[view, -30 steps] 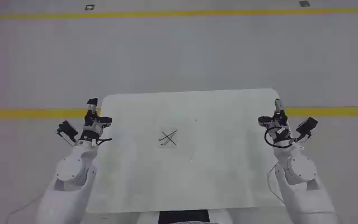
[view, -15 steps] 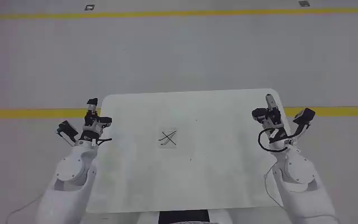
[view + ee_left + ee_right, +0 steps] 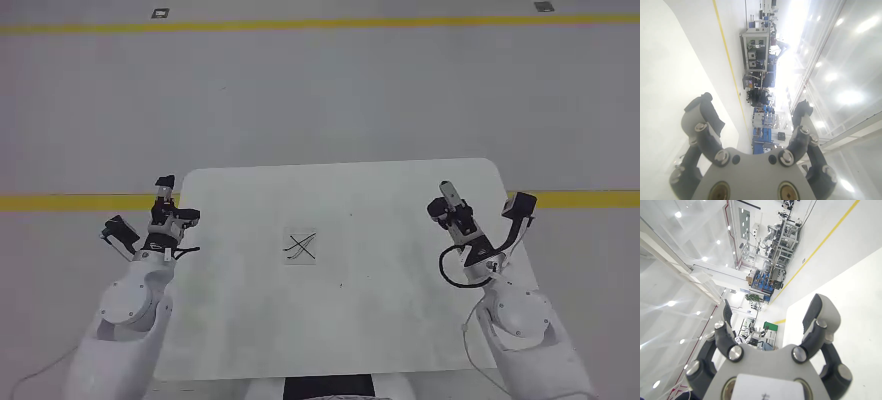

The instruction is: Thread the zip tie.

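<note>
The left arm [image 3: 125, 310] and right arm [image 3: 520, 320] are white and rounded, with black parts at the wrists. A black cable [image 3: 452, 272] loops beside the right wrist. The left gripper [image 3: 755, 102] and right gripper [image 3: 770, 308] have grey plates [image 3: 753, 170], black links [image 3: 710, 140] and silver screws [image 3: 736, 352].

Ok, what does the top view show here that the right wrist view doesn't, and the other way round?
Top view: the zip tie, a thin dark crossed shape at the middle of the table, and the left gripper by the table's left edge.
Right wrist view: the right gripper close up, fingers open with nothing between them, plus a potted plant and a green bin in the room behind.
Both: the right gripper above the table's right side, the white tabletop and a yellow floor line.
</note>
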Tool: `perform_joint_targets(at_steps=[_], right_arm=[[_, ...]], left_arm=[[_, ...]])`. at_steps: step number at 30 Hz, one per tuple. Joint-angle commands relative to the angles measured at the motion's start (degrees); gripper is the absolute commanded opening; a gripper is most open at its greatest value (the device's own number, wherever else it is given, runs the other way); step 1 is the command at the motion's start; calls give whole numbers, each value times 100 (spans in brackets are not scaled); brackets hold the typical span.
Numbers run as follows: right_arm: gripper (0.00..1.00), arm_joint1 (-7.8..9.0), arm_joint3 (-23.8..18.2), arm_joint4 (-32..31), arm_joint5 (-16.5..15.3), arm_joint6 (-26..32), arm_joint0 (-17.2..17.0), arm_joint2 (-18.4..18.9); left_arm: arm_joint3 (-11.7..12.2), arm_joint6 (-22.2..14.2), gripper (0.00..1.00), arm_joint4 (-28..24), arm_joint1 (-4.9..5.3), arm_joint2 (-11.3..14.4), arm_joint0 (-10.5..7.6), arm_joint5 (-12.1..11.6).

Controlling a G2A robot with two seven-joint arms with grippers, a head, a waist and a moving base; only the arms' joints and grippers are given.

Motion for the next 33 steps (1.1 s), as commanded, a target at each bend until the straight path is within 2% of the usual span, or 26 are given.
perform_joint_targets(at_steps=[1,3,6,9,12,15,30,31,33], right_arm=[[100,5,-134,-74,-57,117,78,-31],[100,29,-199,-441,-36,657,477,-161],[100,30,-169,-700,-23,1139,936,-438],[100,25,-116,-1258,71,1659,1447,-869],[100,9,20,-1830,151,2093,1913,-1303],[100,-10,270,-2282,162,2417,2241,-1682],[100,-12,295,-2316,160,2414,2265,-1701],[100,-8,293,-2487,127,2547,2348,-1753],[100,-36,549,-2985,193,2967,2889,-2069]], left_arm=[[0,0,100,0,0,0,0,0],[0,0,100,0,0,0,0,0],[0,0,100,0,0,0,0,0],[0,0,100,0,0,0,0,0],[0,0,100,0,0,0,0,0],[0,0,100,0,0,0,0,0],[0,0,100,0,0,0,0,0],[0,0,100,0,0,0,0,0],[0,0,100,0,0,0,0,0]])
